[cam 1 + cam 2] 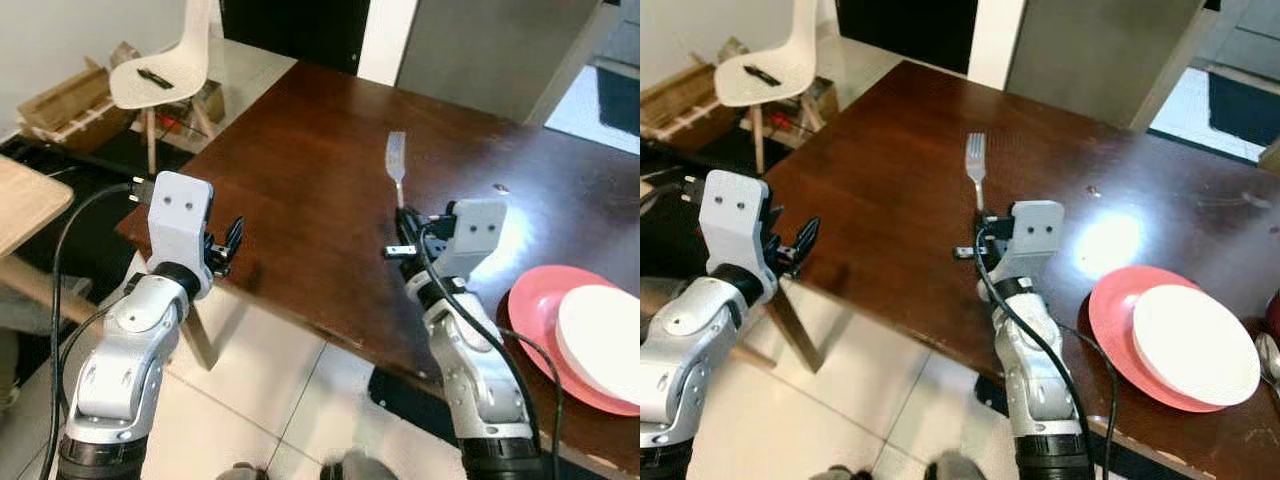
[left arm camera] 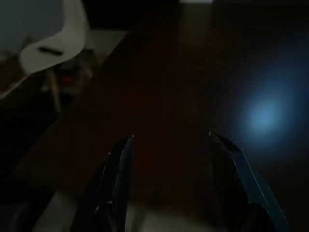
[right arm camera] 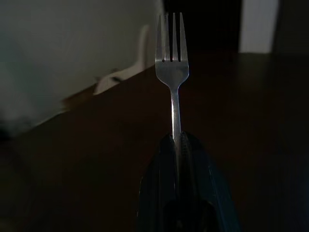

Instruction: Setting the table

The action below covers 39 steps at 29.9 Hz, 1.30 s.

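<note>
Fork [image 1: 396,160] in right gripper [image 1: 405,222]

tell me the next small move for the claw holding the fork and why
Probably carry the fork toward the red plate and set it on the table beside it. The right claw is shut on the fork's handle, tines pointing away, and the plate with its white dish sits further to the robot's right.

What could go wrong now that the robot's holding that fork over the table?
The right hand grips the fork only at the handle's end, so the fork could pivot or slip when set down. The white plate on the red plate sits close to the right arm, so a sideways swing might knock them. The open left hand hovers at the wooden table edge and could bump it.
</note>
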{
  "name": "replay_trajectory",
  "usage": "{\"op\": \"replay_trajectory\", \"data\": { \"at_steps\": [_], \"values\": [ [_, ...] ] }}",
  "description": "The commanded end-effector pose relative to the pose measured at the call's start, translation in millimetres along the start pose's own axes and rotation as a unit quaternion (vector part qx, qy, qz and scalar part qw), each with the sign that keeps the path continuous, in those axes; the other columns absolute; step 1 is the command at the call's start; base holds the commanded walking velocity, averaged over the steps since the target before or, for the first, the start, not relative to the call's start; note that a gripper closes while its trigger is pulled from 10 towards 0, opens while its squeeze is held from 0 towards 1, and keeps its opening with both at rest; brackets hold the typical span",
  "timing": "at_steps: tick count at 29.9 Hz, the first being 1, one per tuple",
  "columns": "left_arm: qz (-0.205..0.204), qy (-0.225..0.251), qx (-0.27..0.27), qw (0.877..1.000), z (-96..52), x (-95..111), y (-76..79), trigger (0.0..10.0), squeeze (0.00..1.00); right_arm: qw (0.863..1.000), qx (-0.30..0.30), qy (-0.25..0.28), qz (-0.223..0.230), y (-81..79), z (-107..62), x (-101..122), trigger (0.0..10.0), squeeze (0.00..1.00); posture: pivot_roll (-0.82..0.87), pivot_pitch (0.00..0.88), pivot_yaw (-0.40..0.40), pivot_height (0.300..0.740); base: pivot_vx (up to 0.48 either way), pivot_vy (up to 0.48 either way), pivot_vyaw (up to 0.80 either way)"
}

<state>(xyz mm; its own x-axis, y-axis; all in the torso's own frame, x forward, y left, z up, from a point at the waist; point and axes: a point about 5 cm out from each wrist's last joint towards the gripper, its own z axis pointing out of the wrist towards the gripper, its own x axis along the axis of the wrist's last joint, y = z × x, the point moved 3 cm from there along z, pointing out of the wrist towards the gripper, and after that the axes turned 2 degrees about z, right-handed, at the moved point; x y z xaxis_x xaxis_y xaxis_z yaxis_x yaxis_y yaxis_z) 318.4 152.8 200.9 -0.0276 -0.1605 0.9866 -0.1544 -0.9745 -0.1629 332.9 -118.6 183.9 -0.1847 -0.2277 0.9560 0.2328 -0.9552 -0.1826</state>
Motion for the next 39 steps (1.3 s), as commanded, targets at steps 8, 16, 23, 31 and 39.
{"op": "replay_trajectory", "data": {
  "at_steps": [8, 16, 23, 31, 39],
  "values": [
    [-0.001, -0.004, -0.005, 1.000, 0.5, -2.7, 3.0, 10.0, 0.00, 1.000, 0.000, -0.006, 0.007, 1.4, -2.3, -4.0, 10.0, 0.00, -0.01, 0.041, 0.034, 0.740, -0.314, 0.000, 0.00],
    [0.000, -0.004, -0.006, 1.000, 0.7, -3.0, 2.7, 10.0, 0.00, 1.000, 0.003, -0.006, 0.009, 0.4, -2.3, -4.8, 10.0, 0.00, 0.00, 0.034, 0.035, 0.740, -0.314, 0.000, 0.00],
    [0.000, -0.004, -0.007, 1.000, 1.1, -2.6, 3.4, 10.0, 0.00, 1.000, 0.005, -0.006, 0.011, 0.2, -2.3, -4.9, 10.0, 0.00, 0.00, 0.034, 0.036, 0.740, -0.314, 0.000, 0.00],
    [0.001, -0.004, -0.007, 1.000, 0.9, -2.7, 3.2, 10.0, 0.00, 1.000, 0.006, -0.007, 0.014, -0.5, -2.5, -6.0, 10.0, 0.00, 0.00, 0.035, 0.036, 0.740, -0.314, 0.000, 0.00],
    [0.001, -0.005, -0.008, 1.000, 0.7, -2.7, 3.2, 10.0, 0.00, 1.000, 0.007, -0.008, 0.016, -1.1, -2.7, -6.6, 10.0, 0.00, 0.00, 0.037, 0.037, 0.740, -0.314, 0.000, 0.00]
  ]
}}
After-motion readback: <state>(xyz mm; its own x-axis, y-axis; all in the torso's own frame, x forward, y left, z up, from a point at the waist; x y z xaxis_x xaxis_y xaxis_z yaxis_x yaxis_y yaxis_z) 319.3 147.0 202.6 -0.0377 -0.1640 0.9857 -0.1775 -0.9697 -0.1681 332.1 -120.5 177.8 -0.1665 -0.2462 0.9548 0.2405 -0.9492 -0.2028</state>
